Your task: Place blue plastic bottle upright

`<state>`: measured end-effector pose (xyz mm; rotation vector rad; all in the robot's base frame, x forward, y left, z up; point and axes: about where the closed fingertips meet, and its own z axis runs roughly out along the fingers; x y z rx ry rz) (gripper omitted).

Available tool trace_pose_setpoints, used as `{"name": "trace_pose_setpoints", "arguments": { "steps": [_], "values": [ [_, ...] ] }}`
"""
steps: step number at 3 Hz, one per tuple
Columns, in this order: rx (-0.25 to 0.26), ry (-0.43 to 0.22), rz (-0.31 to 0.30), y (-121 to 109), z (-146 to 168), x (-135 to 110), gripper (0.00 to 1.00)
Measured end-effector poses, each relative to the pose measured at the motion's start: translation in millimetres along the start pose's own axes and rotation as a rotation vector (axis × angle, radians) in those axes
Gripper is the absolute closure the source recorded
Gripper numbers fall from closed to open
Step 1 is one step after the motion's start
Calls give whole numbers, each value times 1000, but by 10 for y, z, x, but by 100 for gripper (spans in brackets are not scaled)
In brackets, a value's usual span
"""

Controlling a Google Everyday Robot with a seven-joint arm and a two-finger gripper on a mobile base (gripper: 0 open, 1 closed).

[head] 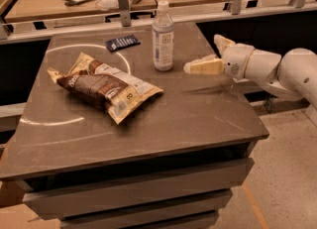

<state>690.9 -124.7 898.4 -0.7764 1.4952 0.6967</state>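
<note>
You have a brown snack bag lying flat, left of centre on the bench. Dark-blue packet lies flat near the far edge, well apart from it. The gripper hovers over the bench's right side, fingers apart.

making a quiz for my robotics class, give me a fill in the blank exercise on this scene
1. The blue plastic bottle stands ___ on the table.
2. The gripper hovers at picture-right of the bottle, not touching it, with its fingers ___.
3. In the camera view, the brown snack bag lies to the ___ of the bottle.
4. The bottle's cap is ___ in colour.

Missing words: upright; open; left; white
</note>
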Motion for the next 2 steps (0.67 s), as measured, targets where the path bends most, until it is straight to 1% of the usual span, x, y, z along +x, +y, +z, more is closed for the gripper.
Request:
{"name": "trace_pose_setpoints", "arguments": {
  "steps": [1, 2],
  "values": [
    [77, 2, 12, -135, -88, 104, 0],
    [50, 0, 9, -85, -35, 71, 0]
  ]
}}
